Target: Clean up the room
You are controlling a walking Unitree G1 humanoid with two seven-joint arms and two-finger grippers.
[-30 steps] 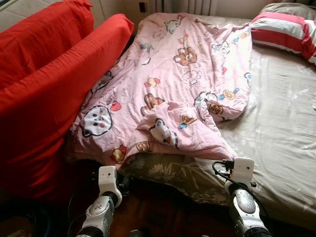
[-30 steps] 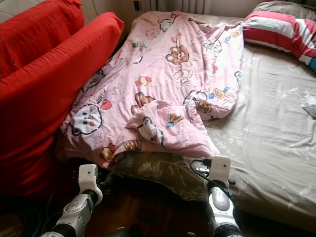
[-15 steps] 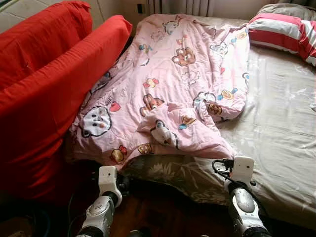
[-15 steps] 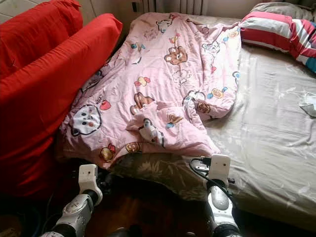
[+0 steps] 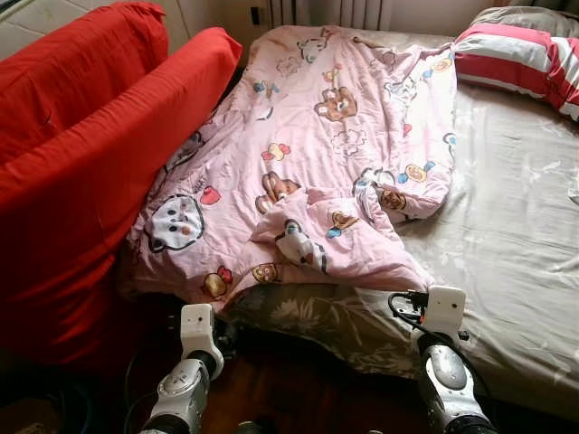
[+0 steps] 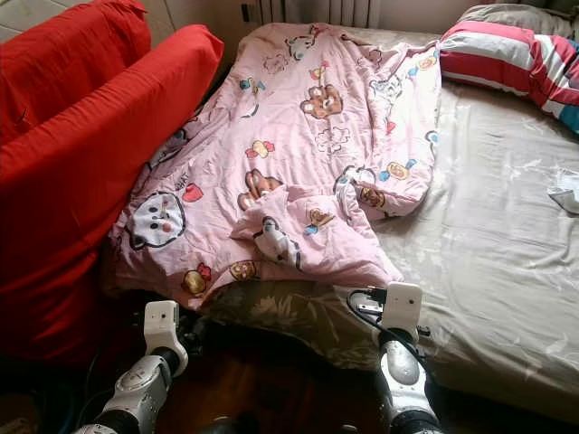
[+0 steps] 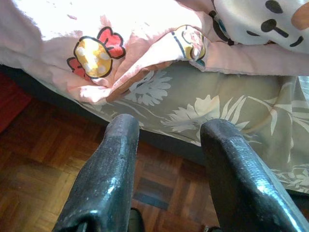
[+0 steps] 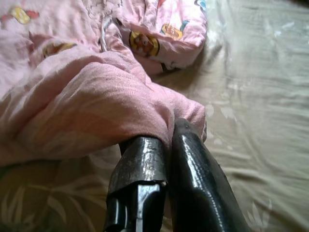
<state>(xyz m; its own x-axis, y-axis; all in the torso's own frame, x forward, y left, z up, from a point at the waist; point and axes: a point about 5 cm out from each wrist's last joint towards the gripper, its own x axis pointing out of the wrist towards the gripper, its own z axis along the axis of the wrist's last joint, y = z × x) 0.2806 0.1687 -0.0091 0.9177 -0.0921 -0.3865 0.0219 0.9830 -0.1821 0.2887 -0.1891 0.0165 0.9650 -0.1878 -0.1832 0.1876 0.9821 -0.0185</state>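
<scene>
Pink cartoon-print quilt point(image 5: 308, 154) lies rumpled across the bed point(image 5: 516, 235) beside red cushions point(image 5: 99, 145). Right gripper point(image 8: 166, 145) — fingers pinched on the quilt's near corner. Left gripper point(image 7: 166, 140) — fingers spread, empty, above the wooden floor point(image 7: 43, 164).

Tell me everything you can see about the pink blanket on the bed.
The pink blanket is a soft, quilted-looking cover printed with cartoon bears, cats and candies. It lies rumpled along the bed's left side, against the red cushions, its near corner folded over. The right gripper pinches that near corner; the left gripper hangs open just below its edge.
</scene>
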